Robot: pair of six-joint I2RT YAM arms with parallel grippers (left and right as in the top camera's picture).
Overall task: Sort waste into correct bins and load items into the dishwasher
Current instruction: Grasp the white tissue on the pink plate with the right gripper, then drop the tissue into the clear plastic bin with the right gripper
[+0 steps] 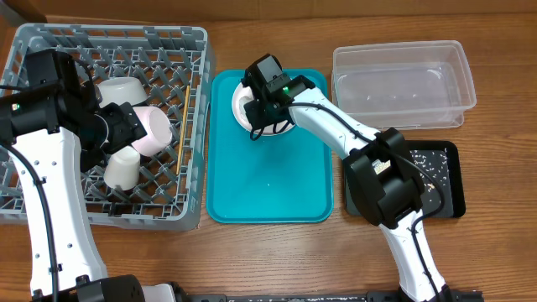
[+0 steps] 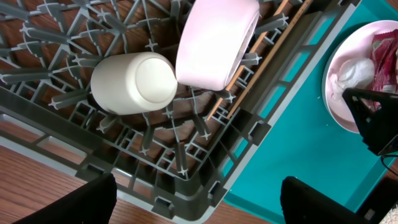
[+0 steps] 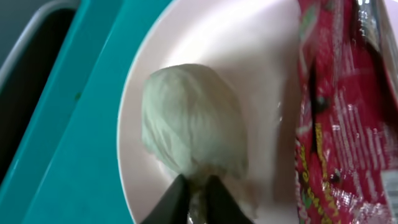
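Right fingers [image 3: 179,200] pinch the small white crumpled paper wad [image 3: 189,121] on the round white plate [image 3: 249,56], beside a crumpled red foil wrapper [image 3: 339,124]; teal plastic tray [image 3: 68,155] beneath. Left fingers [image 2: 81,202] hang spread, empty, over the grey lattice dish rack [image 2: 186,177].

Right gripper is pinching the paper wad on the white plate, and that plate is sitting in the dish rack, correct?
Not quite: the white plate sits on the teal tray, beside the dish rack, as the overhead view shows. The right gripper is indeed pinching the paper wad on it.
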